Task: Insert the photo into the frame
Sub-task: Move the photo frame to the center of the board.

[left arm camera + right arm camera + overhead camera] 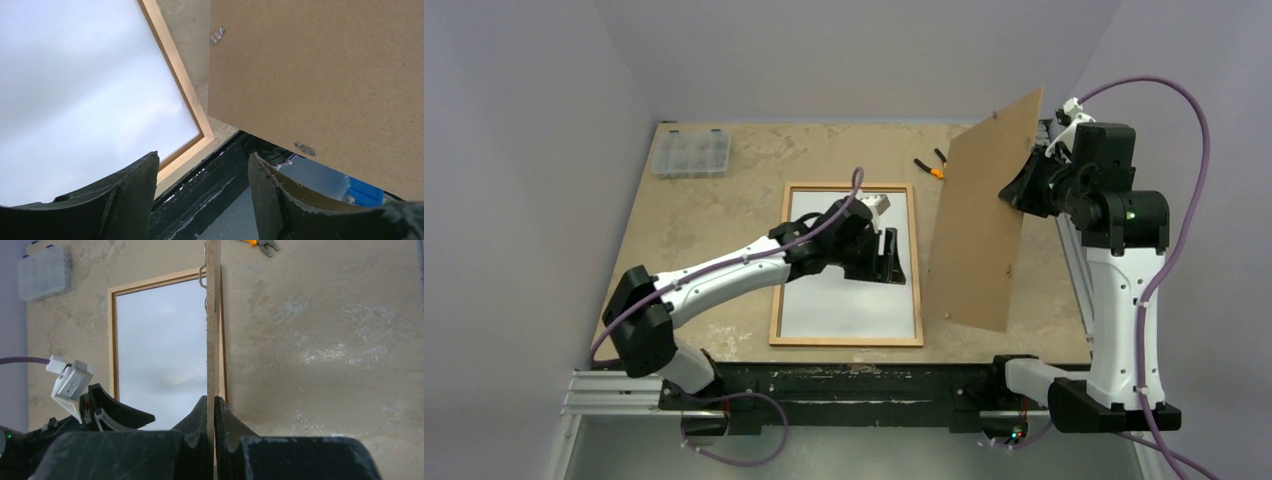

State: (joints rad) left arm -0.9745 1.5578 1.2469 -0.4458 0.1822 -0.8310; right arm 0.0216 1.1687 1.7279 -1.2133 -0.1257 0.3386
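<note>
**Asker:** Where is the photo in relation to the frame?

**Describer:** The thin rectangular frame of light orange-brown wood lies flat on the speckled tan table, in front of the left arm. A pale grey-white sheet fills its opening from rail to rail. I take this to be the photo, lying face down with its plain white back up. No mountain scene shows in any view, so I cannot rule out bare glass.

**Asker:** So what is left to do?

**Describer:** If that reading holds, the print is seated and only the back remains to be closed. The plain brown hardboard backing panel is not on the frame yet. It stands on edge, tilted, just to the right of the frame, with small metal clips on its face. I cannot tell whether its lower edge touches the table.

**Asker:** And how are the arms posed?

**Describer:** The left arm reaches forward over the frame with its wrist bent downward. The left gripper hangs above the pale sheet near the frame's right rail. Its two black fingers are spread apart with nothing between them, and it touches nothing that I can see. The right arm rises tall at the table's right side, elbow high. The right gripper is clamped on the panel's thin edge — one finger pressed on each face — and holds it up beside the frame.
</note>
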